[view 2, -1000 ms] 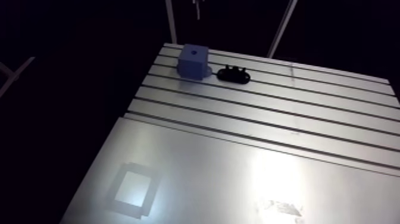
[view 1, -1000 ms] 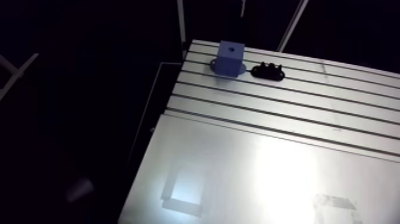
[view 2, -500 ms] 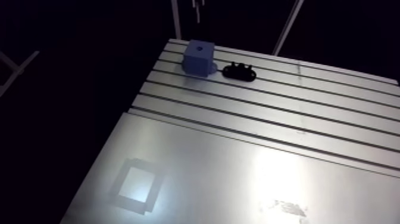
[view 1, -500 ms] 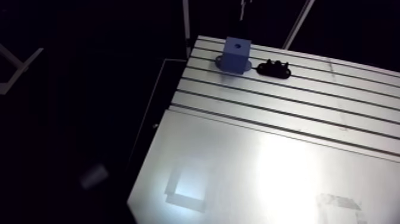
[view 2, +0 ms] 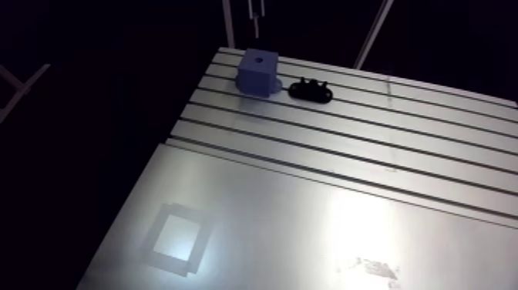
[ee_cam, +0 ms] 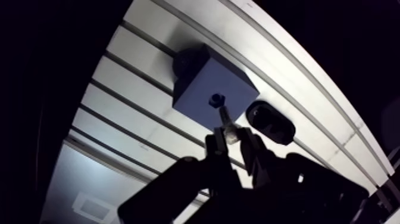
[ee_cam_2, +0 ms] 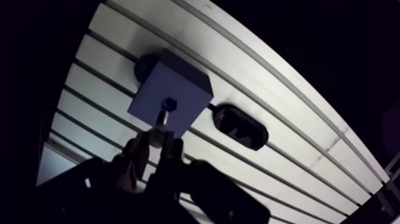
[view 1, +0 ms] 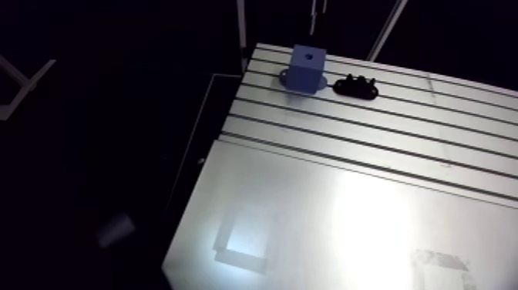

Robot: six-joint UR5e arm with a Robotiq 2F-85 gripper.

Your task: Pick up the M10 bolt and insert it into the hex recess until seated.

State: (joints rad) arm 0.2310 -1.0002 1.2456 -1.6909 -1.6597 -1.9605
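In the wrist view my gripper is shut on the M10 bolt, a short metal shank standing out ahead of the fingertips. The bolt's tip hangs just above the top of a blue block, close to the small dark recess in that face. I cannot tell whether tip and block touch. In the arm view the blue block stands at the far end of the slotted table; the gripper's fingers show at the top edge there.
A black oval holder lies on the table right beside the block, also in the arm view as the black holder. A smooth metal plate covers the near part of the table. The table's left edge drops into darkness.
The arm view has shifted a little since the earliest frames, so the camera moved. The block and the black holder stay where they were on the table.
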